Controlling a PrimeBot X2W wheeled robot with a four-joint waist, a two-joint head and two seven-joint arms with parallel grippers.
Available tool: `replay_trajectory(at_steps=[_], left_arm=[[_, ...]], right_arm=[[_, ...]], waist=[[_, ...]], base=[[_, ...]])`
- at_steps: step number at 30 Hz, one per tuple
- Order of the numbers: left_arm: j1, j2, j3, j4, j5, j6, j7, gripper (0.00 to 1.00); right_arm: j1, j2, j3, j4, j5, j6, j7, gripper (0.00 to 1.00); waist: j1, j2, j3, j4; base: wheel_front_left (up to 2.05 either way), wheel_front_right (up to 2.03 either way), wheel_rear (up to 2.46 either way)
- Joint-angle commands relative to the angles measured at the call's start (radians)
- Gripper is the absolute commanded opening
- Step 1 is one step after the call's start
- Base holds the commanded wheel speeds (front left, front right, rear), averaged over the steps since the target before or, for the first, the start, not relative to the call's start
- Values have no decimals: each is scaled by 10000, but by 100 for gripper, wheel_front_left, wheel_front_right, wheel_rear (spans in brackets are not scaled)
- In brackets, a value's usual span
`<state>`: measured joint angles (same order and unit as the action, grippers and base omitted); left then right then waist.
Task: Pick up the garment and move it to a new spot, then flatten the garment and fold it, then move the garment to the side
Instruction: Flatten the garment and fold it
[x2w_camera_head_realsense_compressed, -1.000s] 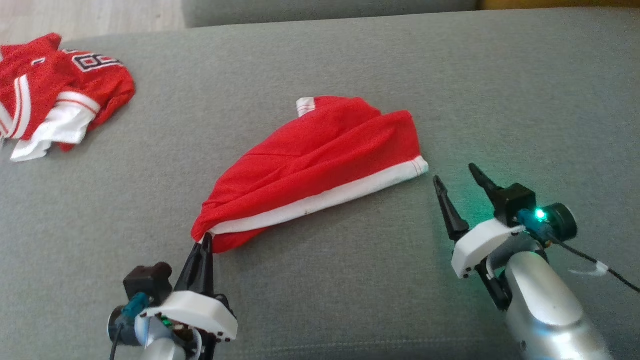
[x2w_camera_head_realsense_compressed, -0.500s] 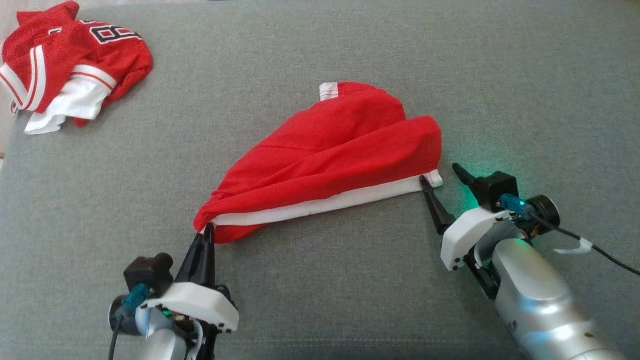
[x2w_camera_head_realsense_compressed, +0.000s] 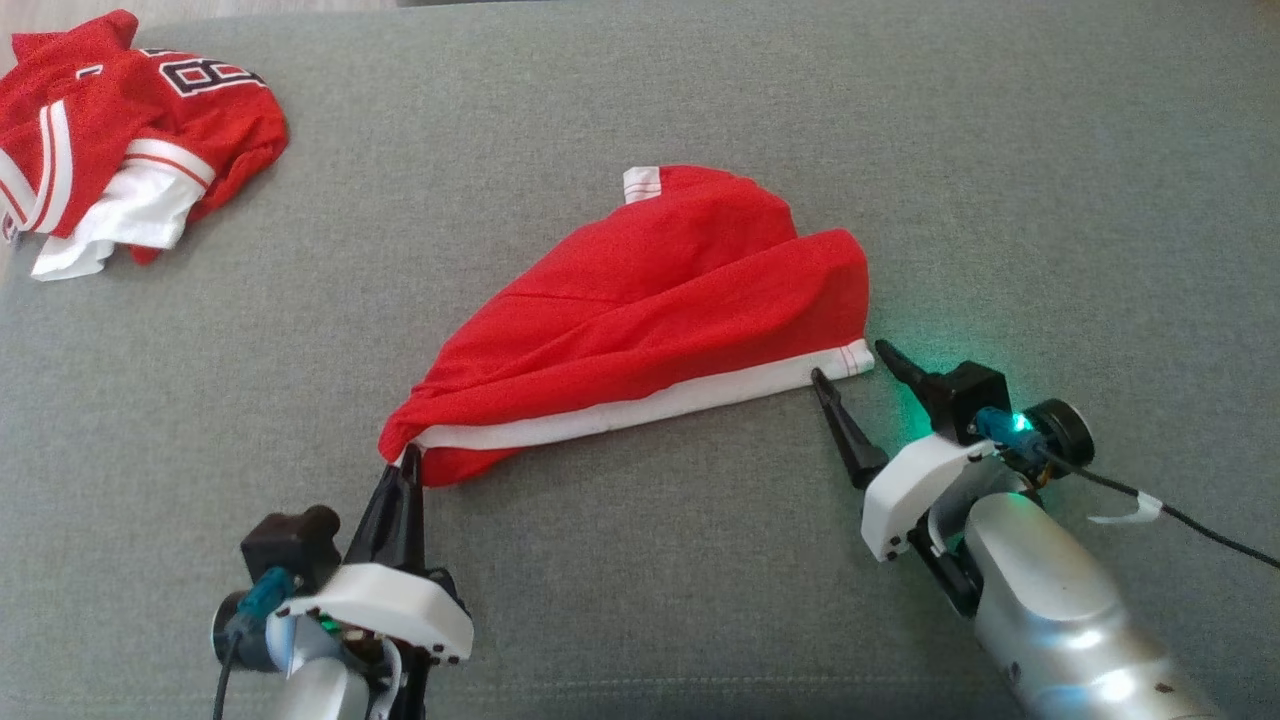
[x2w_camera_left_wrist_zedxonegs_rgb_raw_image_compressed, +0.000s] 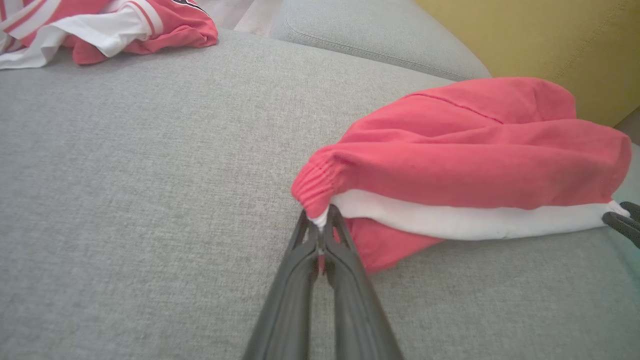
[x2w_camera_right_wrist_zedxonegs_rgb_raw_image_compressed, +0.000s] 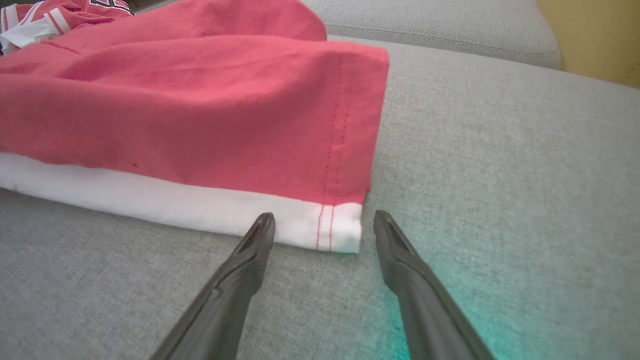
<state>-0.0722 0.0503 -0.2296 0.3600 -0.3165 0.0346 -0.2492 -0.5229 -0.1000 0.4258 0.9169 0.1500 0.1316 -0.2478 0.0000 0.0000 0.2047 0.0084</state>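
The garment (x2w_camera_head_realsense_compressed: 650, 310) is a red piece with a white band along its near edge, lying bunched in the middle of the grey cushion. My left gripper (x2w_camera_head_realsense_compressed: 408, 462) is shut on its near left corner, where the elastic waist (x2w_camera_left_wrist_zedxonegs_rgb_raw_image_compressed: 320, 175) gathers just above the pinched white edge. My right gripper (x2w_camera_head_realsense_compressed: 848, 362) stands open at the garment's right end. Its two fingers straddle the white corner (x2w_camera_right_wrist_zedxonegs_rgb_raw_image_compressed: 337, 227) with the red stitching, low over the cushion and not yet closed on it.
A second red and white jersey (x2w_camera_head_realsense_compressed: 110, 130) with a black number lies crumpled at the far left corner of the cushion (x2w_camera_head_realsense_compressed: 1050, 200). A yellow cushion stands at the back, beside a grey one. Bare grey fabric lies on the right and in front.
My right gripper has moved forward and left until its open fingers straddle the garment's white right corner. The left gripper kept its hold. The camera has shifted a little.
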Motion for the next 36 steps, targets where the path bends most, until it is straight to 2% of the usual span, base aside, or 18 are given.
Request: replay_trajectory(at_steps=[1,7,9,11,15,18,20,23,30,36], left_arm=[[-244,0,363,-295,117,4,-126,0],[-252,0,316,-254,126,-2,-126,0],[-248,0,313,-244,130,-4,-126,0],[-244,-1,317,-234,136,-8,-126,0],[-212,-1,342,-222,136,-3,-126,0],[-178,-1,360,-222,136,-4,-126,0],[-159,-1,374,-231,139,-8,-126,0],[-150,-1,393,-265,149,-17,-126,0],[-162,-1,490,-568,193,-43,-126,0],[-131,-1,681,-1509,276,-97,-126,0]], right_arm=[[15,185,219,-186,119,-9,-137,100],[-141,209,333,236,264,-9,-138,95],[-208,209,377,379,305,-9,-138,90],[-261,205,408,457,336,-9,-138,79],[-264,220,497,402,386,-9,-138,48],[-212,210,527,252,422,-9,-139,39],[-178,192,537,135,425,-9,-139,28],[-114,140,477,-194,406,-9,-139,0],[168,23,191,-1201,477,-9,-139,0],[765,-174,-80,-2987,856,-9,-139,0]], waist=[[0,0,-1,3],[0,0,-4,67],[0,0,-7,94],[0,0,-15,118],[0,0,-55,113],[0,0,-85,72],[0,0,-103,33],[0,0,-123,-24],[0,0,-252,-137],[0,0,-602,-291]], base=[[0,0,0],[0,0,0],[0,0,0],[0,0,0],[0,0,0],[0,0,0],[0,0,0],[0,0,0],[0,0,0],[0,0,0]])
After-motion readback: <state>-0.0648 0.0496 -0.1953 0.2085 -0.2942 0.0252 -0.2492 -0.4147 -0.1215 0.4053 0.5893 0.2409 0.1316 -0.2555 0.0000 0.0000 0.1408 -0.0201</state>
